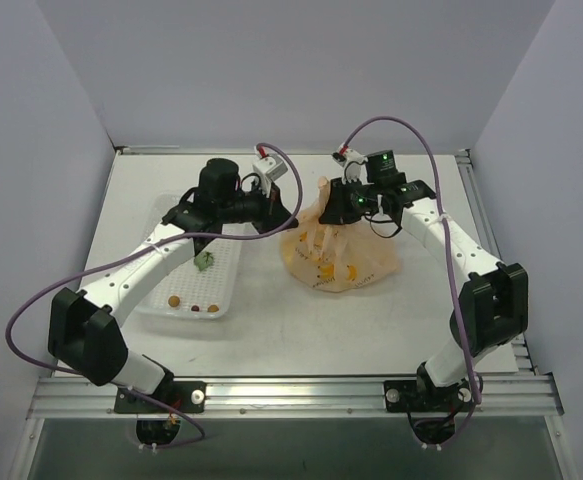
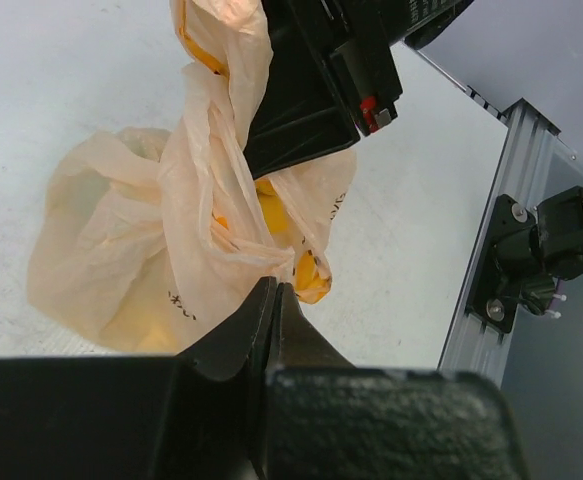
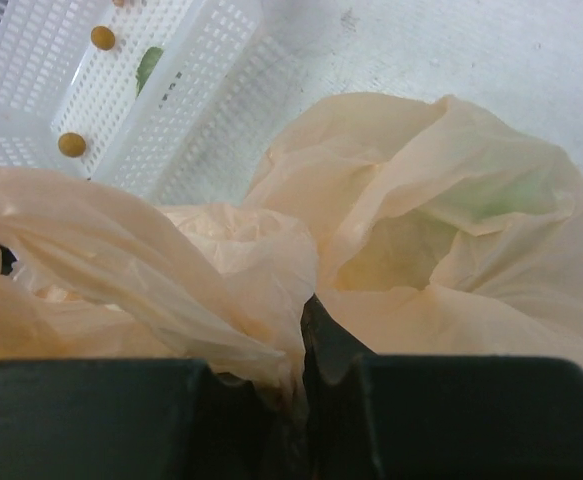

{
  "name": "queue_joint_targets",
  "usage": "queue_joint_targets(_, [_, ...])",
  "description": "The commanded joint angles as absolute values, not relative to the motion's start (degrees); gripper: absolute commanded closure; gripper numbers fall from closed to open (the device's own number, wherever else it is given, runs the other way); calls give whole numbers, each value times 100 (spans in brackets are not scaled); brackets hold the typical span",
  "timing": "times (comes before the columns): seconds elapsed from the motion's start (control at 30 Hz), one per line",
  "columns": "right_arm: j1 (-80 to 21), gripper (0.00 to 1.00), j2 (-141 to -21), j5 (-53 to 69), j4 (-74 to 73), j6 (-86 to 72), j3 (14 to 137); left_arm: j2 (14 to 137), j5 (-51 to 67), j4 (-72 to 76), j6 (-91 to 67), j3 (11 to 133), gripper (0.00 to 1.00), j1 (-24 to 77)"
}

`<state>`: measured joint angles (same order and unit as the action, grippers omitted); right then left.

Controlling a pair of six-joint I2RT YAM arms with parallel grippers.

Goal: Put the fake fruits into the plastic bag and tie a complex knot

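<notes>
The peach plastic bag [image 1: 339, 256] lies bulging on the table's middle, with yellow fake fruits [image 1: 323, 270] showing through its film. In the left wrist view yellow fruit [image 2: 271, 215] glows through the bag [image 2: 121, 250]. A green one [image 3: 491, 190] shows faintly through the bag [image 3: 441, 260] in the right wrist view. My left gripper [image 1: 274, 218] is at the bag's left edge. Its jaws [image 2: 274, 290] are shut, with twisted bag film converging at their tips. My right gripper [image 1: 352, 206] [image 3: 306, 335] is shut on a bag handle, lifted above the bag's far side.
A white mesh tray [image 1: 221, 285] lies left of the bag under my left arm. It holds small brown bits [image 1: 174, 300] and a green leafy piece [image 1: 204, 260]. The tray [image 3: 201, 110] also shows past the bag. An aluminium rail [image 2: 491, 230] runs along the table edge.
</notes>
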<state>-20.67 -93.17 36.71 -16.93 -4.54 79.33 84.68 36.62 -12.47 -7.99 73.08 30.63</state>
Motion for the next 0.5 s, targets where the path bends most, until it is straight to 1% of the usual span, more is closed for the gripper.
queue_joint_targets(0.0, [-2030, 100, -8861, 3278, -1144, -1458, 7498, 8332, 3437, -660, -1265, 7049, 100, 3146])
queue_joint_targets(0.13, [-2030, 100, -8491, 3577, -407, -1171, 6988, 8542, 3462, -449, -1371, 7171, 100, 2972])
queue_joint_targets(0.2, [-2030, 100, -8342, 3743, -159, -977, 6760, 8648, 3585, -431, -1371, 7355, 85, 2857])
queue_joint_targets(0.23, [-2030, 100, -8228, 3805, -45, -758, 6620, 8692, 3708, -344, -1336, 7400, 69, 2709])
queue_joint_targets(0.27, [-2022, 100, -8174, 3971, -44, -660, 6566, 8710, 3848, -343, -1258, 7461, 59, 2655])
queue_joint_targets(0.3, [-2030, 100, -8139, 4068, 139, -563, 6522, 8736, 4145, -369, -970, 7532, 52, 2602])
queue_joint_targets(0.33, [-2022, 100, -8095, 4165, 210, -449, 6452, 8762, 4288, -508, -793, 7706, 49, 2558])
queue_joint_targets(0.37, [-2030, 100, -8077, 4236, 246, -266, 6434, 8832, 4446, -579, -643, 7786, 39, 2479])
queue_joint_targets(0.47, [-2039, 100, -8016, 4482, 422, 95, 6346, 9035, 4991, -1088, -37, 8225, 25, 2312])
